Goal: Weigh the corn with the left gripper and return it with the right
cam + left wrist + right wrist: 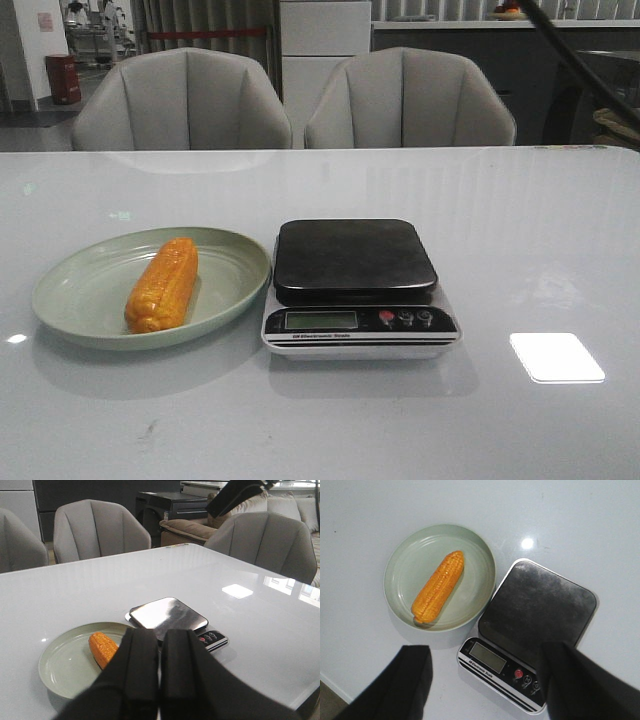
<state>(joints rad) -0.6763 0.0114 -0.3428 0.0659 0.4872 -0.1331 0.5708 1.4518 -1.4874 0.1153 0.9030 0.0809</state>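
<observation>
The corn (162,284) lies in the green plate (80,300), just beside the scale (358,285) with its bare platform; only the wrist views show the grippers: left gripper (160,667) closed on nothing, right gripper (485,680) spread wide above the table.

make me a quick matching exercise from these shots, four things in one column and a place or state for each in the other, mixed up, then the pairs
Things:
1. corn
2. scale platform
3. left gripper
4. right gripper

Places or states:
A. fingers pressed together, holding nothing
B. lying on the green plate
C. bare, nothing resting on it
D. fingers wide apart, above the scale's display

Pairs: 1-B, 2-C, 3-A, 4-D
</observation>
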